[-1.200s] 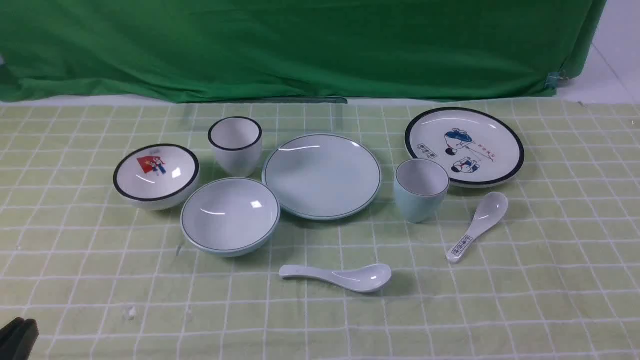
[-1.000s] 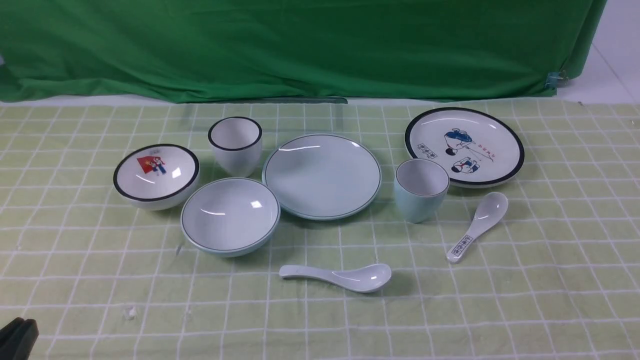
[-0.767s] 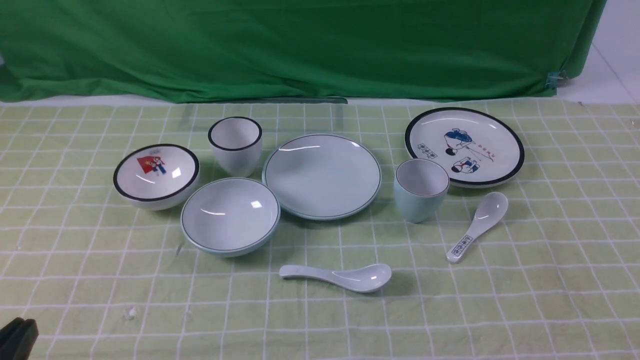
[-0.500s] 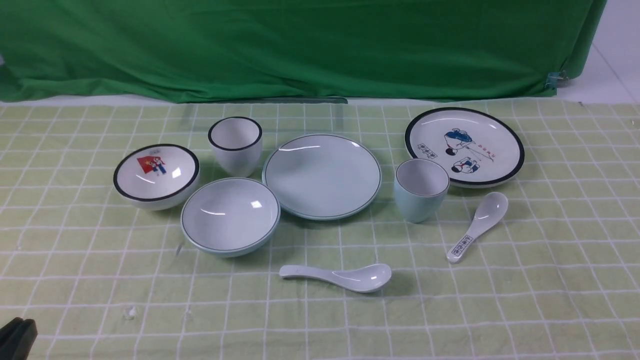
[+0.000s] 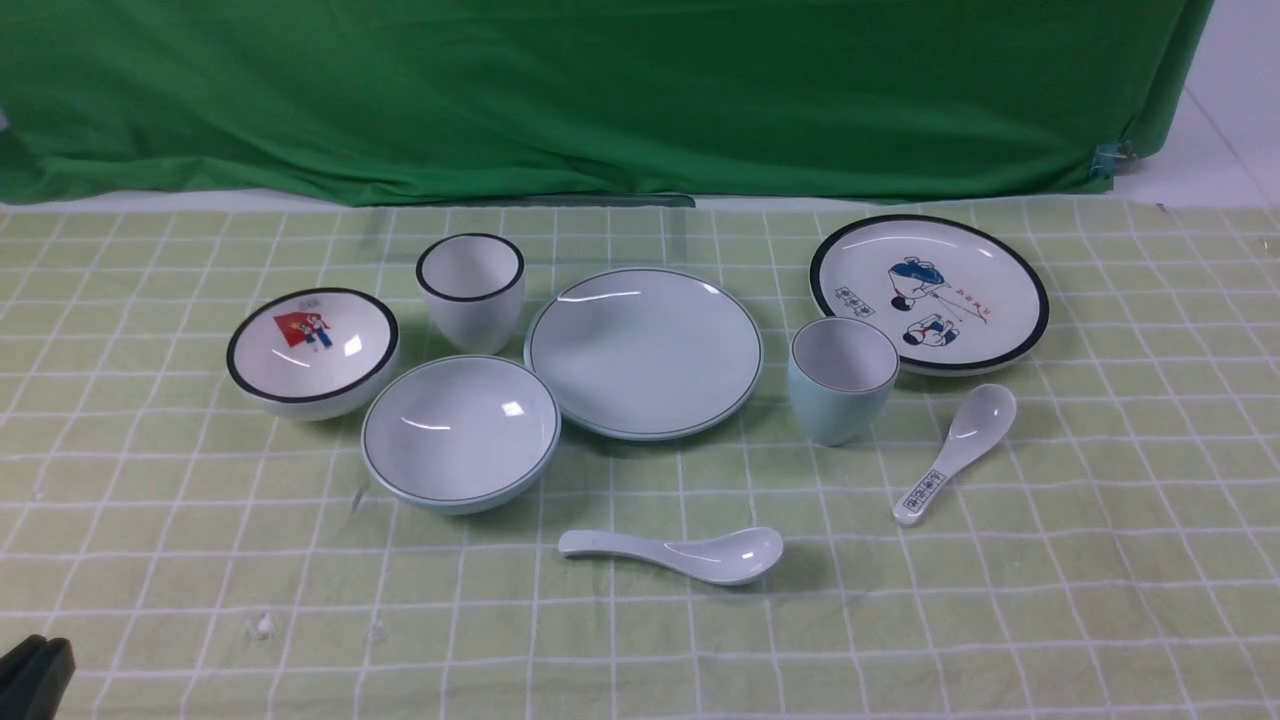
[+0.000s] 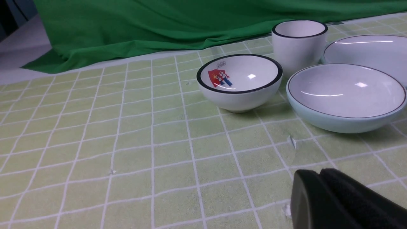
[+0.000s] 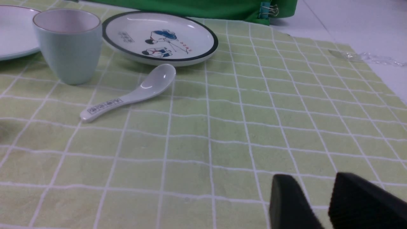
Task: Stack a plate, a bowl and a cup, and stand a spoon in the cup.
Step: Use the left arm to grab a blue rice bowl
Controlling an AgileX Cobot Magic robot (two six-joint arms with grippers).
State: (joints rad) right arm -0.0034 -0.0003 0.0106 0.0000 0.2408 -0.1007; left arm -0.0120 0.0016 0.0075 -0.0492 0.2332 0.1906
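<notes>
Left gripper pads pressed together, holding nothing; right gripper narrowly parted, holding nothing.

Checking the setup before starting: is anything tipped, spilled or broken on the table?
Nothing serious. The pale blue-green round plate, pale blue bowl and pale blue cup stand upright, unbroken. Only small white flecks mar the checked cloth.

Only a dark corner of the left claw shows in the front view; its wrist view cuts it off too, fingers together where seen. The right claw is cut by its wrist view's edge, but a clear gap shows between its fingers. The plate runs off both wrist views. The print on the marked spoon is too small to read.
</notes>
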